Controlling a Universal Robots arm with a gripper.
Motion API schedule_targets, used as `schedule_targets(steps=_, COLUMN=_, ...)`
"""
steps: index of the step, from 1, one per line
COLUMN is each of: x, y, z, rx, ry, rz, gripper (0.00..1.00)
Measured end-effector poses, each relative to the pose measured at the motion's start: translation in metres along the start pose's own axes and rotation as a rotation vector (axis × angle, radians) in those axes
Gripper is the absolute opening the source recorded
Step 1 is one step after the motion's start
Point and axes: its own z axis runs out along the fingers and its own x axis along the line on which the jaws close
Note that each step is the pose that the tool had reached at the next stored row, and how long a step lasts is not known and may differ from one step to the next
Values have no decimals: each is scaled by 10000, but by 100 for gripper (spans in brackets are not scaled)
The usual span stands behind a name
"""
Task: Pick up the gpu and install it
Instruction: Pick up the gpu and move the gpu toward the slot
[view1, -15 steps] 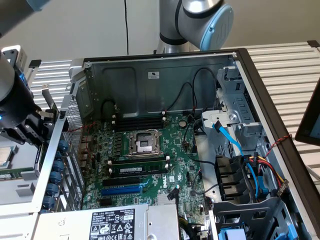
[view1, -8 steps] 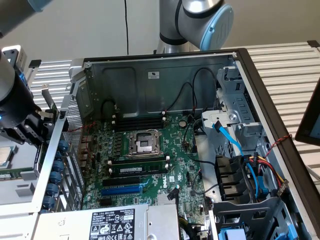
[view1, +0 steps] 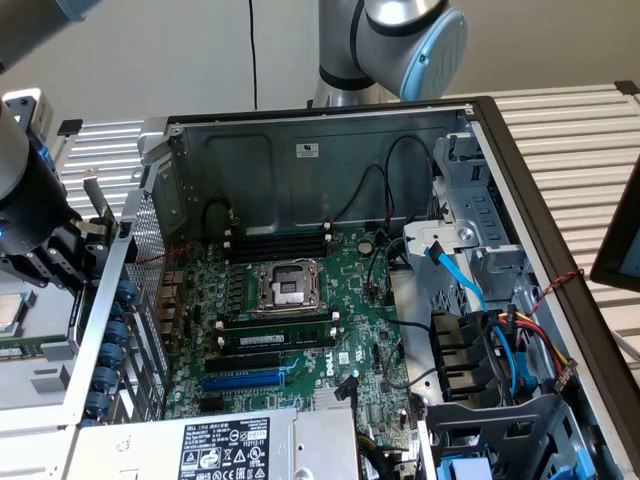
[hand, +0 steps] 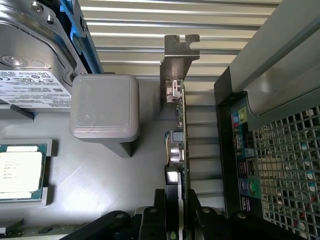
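Holding: the claw (hand: 176, 220) is clenched on the gpu (hand: 179, 125), which stands edge-on in its grip with the metal bracket pointing away from the wrist.
Place: claw and card sit outside the computer case (view1: 480, 110), just beside its perforated rear wall on the exterior view's left.
Done: the pick-up looks made, though it is hard to tell whether the card is fully clear of the grey tray (hand: 100, 180).
Left: the install; the long blue slot (view1: 243, 381) on the motherboard (view1: 340, 300) is bare.
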Motion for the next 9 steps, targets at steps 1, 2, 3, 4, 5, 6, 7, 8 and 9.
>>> schedule_targets(steps=1, x=0, y=-1, z=-1, rx=1, ry=10, rz=2, gripper=29)
schedule_targets(steps=2, x=0, y=-1, z=-1, rx=1, ry=19, rz=5, gripper=27)
schedule_targets(steps=3, x=0, y=-2, z=-2, rx=2, ry=25, rz=6, gripper=27)
schedule_targets(steps=4, x=0, y=-3, z=-2, rx=2, ry=28, rz=8, gripper=27)
schedule_targets(steps=5, x=-1, y=-4, z=-1, rx=0, ry=28, rz=8, gripper=27)
schedule_targets(steps=6, x=0, y=-5, z=-1, rx=-2, ry=29, rz=8, gripper=27)
schedule_targets(steps=7, x=0, y=-6, z=-1, rx=-5, ry=28, rz=8, gripper=27)
schedule_targets(steps=8, x=0, y=-6, z=-1, rx=-5, ry=28, rz=8, gripper=27)
schedule_targets(steps=9, x=0, y=-5, z=-4, rx=-5, ry=26, rz=8, gripper=27)
